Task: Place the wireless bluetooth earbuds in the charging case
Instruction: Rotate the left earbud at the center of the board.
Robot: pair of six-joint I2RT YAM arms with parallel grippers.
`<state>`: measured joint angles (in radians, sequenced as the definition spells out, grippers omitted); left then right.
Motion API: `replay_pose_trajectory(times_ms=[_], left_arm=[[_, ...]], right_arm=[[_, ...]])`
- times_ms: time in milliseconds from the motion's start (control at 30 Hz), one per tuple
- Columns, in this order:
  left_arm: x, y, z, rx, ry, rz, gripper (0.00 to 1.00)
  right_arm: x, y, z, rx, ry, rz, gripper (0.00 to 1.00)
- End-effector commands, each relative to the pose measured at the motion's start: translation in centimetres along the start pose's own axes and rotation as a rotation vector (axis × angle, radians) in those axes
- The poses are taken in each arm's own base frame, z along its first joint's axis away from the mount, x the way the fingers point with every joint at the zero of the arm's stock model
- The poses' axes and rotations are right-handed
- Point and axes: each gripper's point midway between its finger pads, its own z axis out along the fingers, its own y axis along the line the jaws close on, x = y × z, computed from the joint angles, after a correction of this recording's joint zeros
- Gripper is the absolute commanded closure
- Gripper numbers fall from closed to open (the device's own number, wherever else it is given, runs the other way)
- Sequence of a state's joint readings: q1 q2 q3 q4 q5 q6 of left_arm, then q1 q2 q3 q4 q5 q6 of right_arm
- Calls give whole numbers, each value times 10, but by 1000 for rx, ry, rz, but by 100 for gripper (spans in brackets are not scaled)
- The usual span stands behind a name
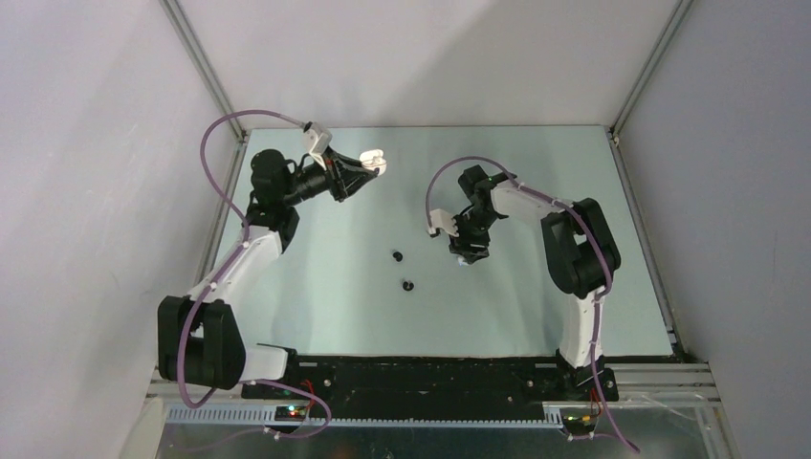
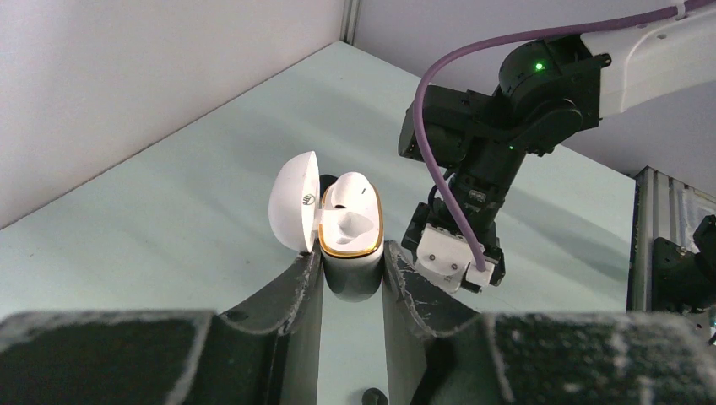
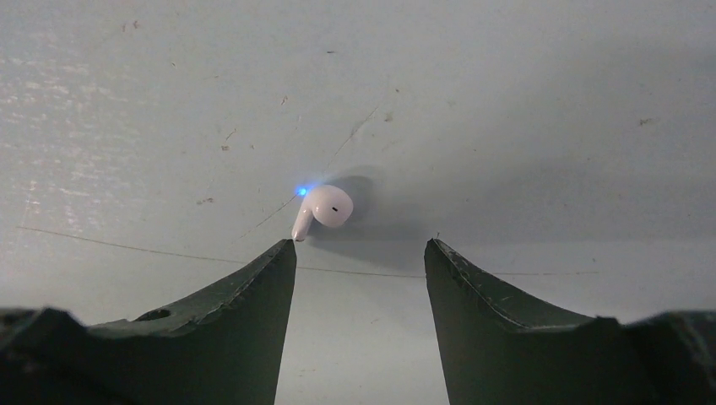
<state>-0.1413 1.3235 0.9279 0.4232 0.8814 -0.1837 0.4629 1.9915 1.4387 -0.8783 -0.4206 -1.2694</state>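
Observation:
My left gripper [image 1: 363, 168] [image 2: 352, 250] is shut on the white charging case [image 1: 377, 159] [image 2: 349, 239] and holds it above the table's far left. The case has a gold rim, and its lid [image 2: 294, 201] stands open to the left. One white earbud [image 2: 349, 191] sits in the far socket; the near socket is bare. My right gripper [image 1: 468, 252] [image 3: 360, 245] is open and points down at the table. A second white earbud [image 3: 325, 207] [image 1: 466, 262] with a blue light lies there, just beyond the left fingertip [image 3: 285, 251]. Two black earbuds [image 1: 396, 255] [image 1: 407, 285] lie mid-table.
The right arm's wrist and purple cable [image 2: 473, 169] show in the left wrist view beyond the case. A black earbud [image 2: 371, 396] shows below the held case. White walls close in the table on the left, back and right [image 1: 421, 57]. No black case is in view.

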Motion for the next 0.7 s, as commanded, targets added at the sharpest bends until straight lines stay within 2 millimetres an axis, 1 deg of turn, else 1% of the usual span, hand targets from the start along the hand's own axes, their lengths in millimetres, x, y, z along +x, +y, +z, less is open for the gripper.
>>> replay_pose_trajectory(times_ms=[0, 233, 367, 467, 667], left_arm=[[-13, -1, -6, -20, -28, 56, 100], [-12, 1, -6, -28, -26, 55, 100], [-12, 0, -6, -30, -27, 56, 100], [-12, 1, -7, -32, -26, 58, 100], [-10, 0, -7, -28, -20, 61, 100]], right_arm=[[-2, -16, 0, 41, 15, -27, 38], [-4, -14, 4, 42, 15, -23, 39], [-7, -13, 10, 40, 19, -26, 39], [-14, -7, 14, 25, 15, -37, 40], [-29, 11, 15, -28, -7, -49, 40]])
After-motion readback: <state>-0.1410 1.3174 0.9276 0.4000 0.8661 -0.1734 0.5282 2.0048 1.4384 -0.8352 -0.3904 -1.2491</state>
